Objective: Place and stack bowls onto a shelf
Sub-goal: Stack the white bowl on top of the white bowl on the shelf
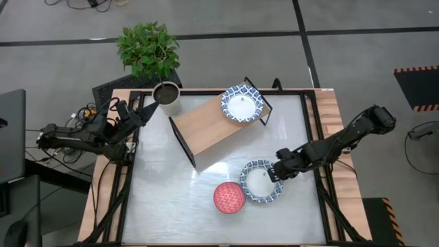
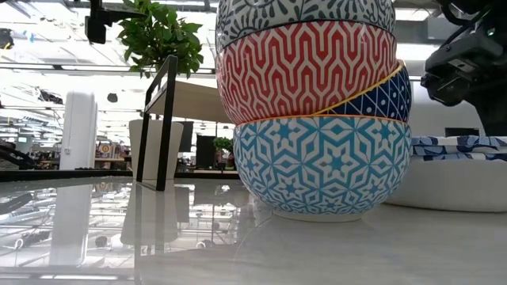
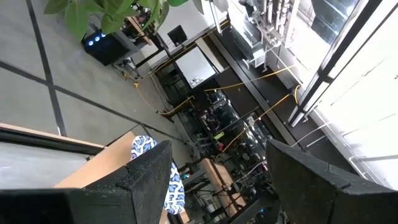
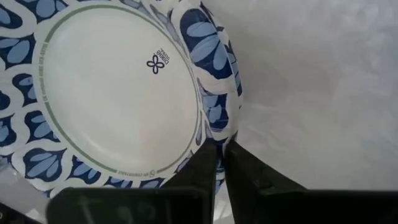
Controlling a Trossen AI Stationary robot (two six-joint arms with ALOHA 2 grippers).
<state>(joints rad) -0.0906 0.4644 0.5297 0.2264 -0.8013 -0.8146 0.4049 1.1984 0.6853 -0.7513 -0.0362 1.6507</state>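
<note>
The shelf [image 1: 206, 130], a wooden plank on black legs, stands at the table's middle back. One wide blue-and-white bowl [image 1: 241, 104] sits on its far right end. A second wide blue-and-white bowl [image 1: 259, 182] rests on the table at the right front; it also shows in the low view [image 2: 451, 170]. My right gripper [image 1: 278, 168] is shut on its rim. A stack of upright patterned bowls [image 1: 229, 197], red on top from above, stands beside it and fills the low view [image 2: 317, 103]. My left gripper [image 3: 217, 180] is open and empty at the table's far left corner [image 1: 145, 111]. My right gripper pinches the bowl's patterned rim [image 4: 219, 134] between its two fingers, one finger [image 4: 205, 165] on the inner side and one [image 4: 249, 171] on the outer side. It comes from the table's right, slanting down, at the rim's right far part. The bowl's base rests on the table.
A white plant pot [image 1: 166, 96] with a green plant [image 1: 147, 46] stands at the far left, next to the shelf's left end. Free tabletop lies at the left front [image 1: 171, 199]. Black rails run along the table's edges [image 1: 310, 137].
</note>
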